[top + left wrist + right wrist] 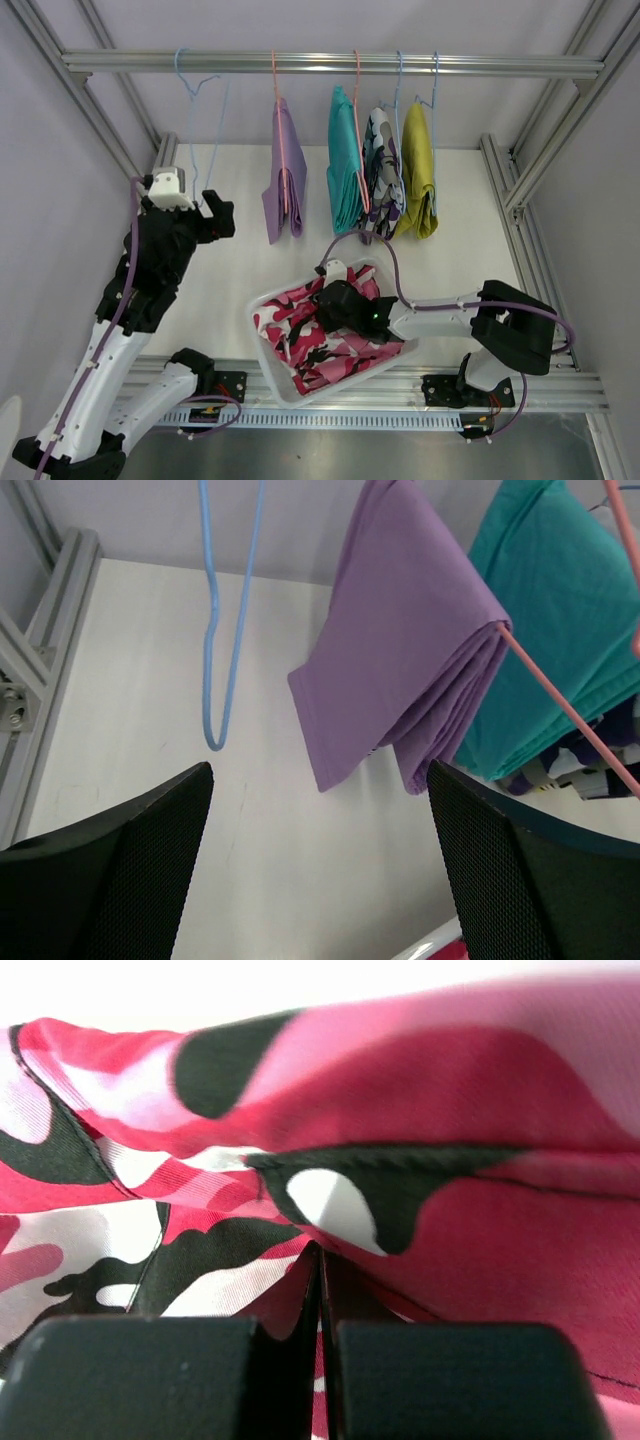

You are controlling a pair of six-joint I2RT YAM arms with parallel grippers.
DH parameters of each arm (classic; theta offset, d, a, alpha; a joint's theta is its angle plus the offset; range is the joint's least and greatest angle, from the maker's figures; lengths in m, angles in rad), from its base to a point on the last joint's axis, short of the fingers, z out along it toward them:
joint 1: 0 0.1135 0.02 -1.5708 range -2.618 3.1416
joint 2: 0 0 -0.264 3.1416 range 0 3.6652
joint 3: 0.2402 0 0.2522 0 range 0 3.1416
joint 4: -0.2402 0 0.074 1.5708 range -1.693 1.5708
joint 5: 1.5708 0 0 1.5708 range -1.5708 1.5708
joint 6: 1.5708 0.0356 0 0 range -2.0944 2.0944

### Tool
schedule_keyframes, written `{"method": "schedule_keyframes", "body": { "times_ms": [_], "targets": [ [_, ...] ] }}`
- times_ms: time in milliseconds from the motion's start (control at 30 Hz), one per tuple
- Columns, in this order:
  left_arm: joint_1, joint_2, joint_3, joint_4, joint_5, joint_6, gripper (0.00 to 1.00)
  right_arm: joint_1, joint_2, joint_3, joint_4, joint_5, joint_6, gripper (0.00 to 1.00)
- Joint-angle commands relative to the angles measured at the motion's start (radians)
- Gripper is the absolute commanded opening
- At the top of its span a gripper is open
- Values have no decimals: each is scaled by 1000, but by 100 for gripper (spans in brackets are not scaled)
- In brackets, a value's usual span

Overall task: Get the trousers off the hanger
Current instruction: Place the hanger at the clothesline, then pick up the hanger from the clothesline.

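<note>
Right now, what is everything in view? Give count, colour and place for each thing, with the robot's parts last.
rail: one, silver, across the back
hangers: five, three blue and two pink, on the rail; the leftmost blue one is empty
lilac shorts: one, second hanger from the left
teal shorts: one, middle hanger
purple camouflage shorts: one, fourth hanger
mustard shorts: one, rightmost hanger
bin: one, white, near edge of the table
red camouflage shorts: one, in the bin
table: one, white
left gripper: black, open, beside the empty hanger
right gripper: black, shut on the red camouflage shorts
</note>
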Motion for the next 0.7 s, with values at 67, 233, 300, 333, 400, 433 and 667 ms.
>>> {"method": "schedule_keyframes", "body": {
  "times_ms": [67,233,300,333,400,433,667],
  "targets": [
    [-8,-18,-5,48,147,-36,92,11,-47,161,-260,42,-132,0],
    [-10,-44,-16,75,252,-50,93,22,-115,273,-348,45,-170,1],
    [-10,-44,-24,100,299,-62,93,26,-146,283,-377,48,-178,1],
    [-10,-41,-28,130,360,-79,92,31,-156,286,-389,45,-178,1],
    [-10,-21,-16,146,406,-101,92,37,-198,295,-449,39,-190,2],
    [-10,-11,-6,146,418,-113,92,37,-215,316,-481,45,-193,2],
    [-8,121,159,130,434,-170,98,46,-420,411,-757,108,-215,32]
  ]
}}
